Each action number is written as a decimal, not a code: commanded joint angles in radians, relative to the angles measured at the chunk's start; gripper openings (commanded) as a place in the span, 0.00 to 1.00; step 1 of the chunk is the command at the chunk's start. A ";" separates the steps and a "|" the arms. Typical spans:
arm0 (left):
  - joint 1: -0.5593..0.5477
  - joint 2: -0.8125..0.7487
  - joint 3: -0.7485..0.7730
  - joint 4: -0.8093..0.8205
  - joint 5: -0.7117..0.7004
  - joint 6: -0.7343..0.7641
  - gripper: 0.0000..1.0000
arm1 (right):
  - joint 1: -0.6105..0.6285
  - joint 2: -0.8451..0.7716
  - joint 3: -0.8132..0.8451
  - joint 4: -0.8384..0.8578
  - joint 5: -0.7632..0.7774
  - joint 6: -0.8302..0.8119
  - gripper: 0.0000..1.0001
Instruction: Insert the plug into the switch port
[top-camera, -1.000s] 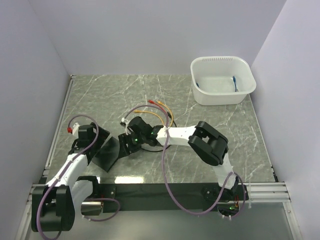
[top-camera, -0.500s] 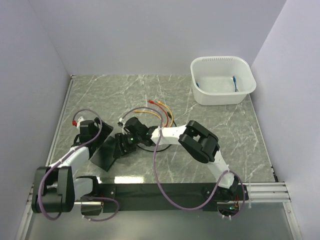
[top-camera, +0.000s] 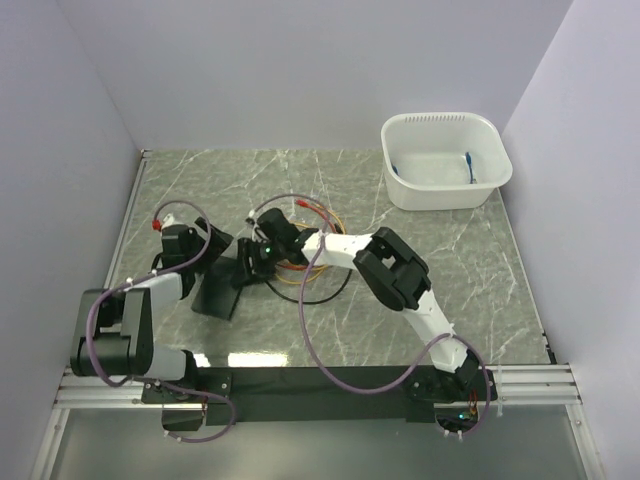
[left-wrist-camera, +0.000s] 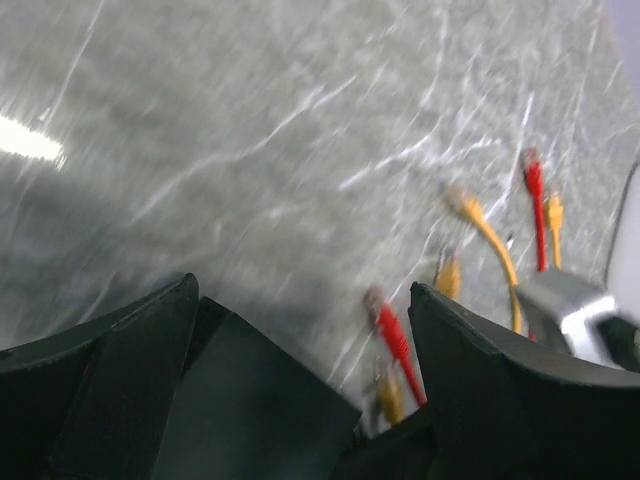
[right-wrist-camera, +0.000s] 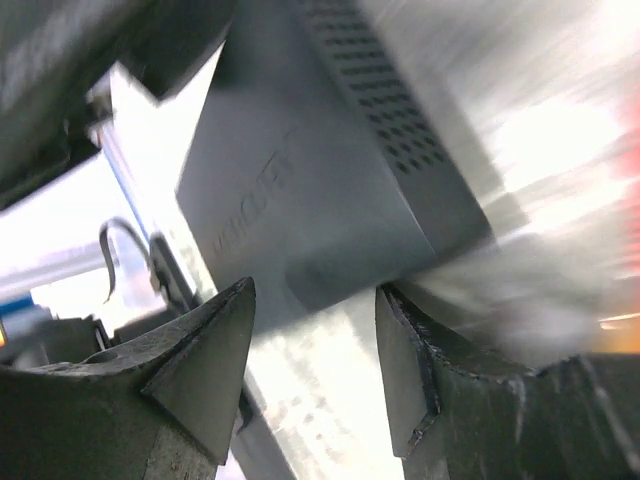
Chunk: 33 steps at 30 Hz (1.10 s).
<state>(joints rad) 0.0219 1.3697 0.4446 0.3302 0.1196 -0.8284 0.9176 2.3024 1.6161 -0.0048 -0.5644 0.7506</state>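
**Switch box flanked by both grippers; no plug in hand**

The thin, flat, matte-black rectangular switch box (top-camera: 220, 295) is being observed left of centre on the grey marble-patterned table (top-camera: 450, 280). Whether it is lying flat or tipped cannot be told, and its ports are not being resolved in any view.

The left gripper (top-camera: 207, 250) is being held wide open at the box's far end. In the left wrist view one finger (left-wrist-camera: 110, 390) is seen against the box, while red and orange cable plugs are showing between the box and the other finger, so nothing is being clamped.

The right gripper (top-camera: 248, 272) is being held partly open at the box's far end. Its wrist view is blurred: the vented side of the box lies just beyond the fingertips (right-wrist-camera: 200, 380), and contact cannot be told.

Red and orange cable plugs (top-camera: 310, 206) are lying loose on the table just behind the right gripper, gripped by neither arm. A white plastic tub (top-camera: 446, 195) is being noted at the far right.
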 joint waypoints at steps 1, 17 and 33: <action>-0.016 0.069 0.060 0.055 0.133 -0.018 0.92 | -0.078 0.026 0.119 0.071 0.044 -0.010 0.58; -0.079 0.433 0.390 0.187 0.314 -0.002 0.90 | -0.129 0.063 0.217 -0.001 0.047 -0.057 0.57; -0.085 0.339 0.442 0.050 0.216 0.066 0.92 | -0.134 -0.049 0.249 -0.113 0.083 -0.252 0.58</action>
<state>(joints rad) -0.0551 1.7847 0.8719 0.4316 0.3634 -0.8032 0.7856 2.3657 1.7958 -0.1219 -0.5041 0.5770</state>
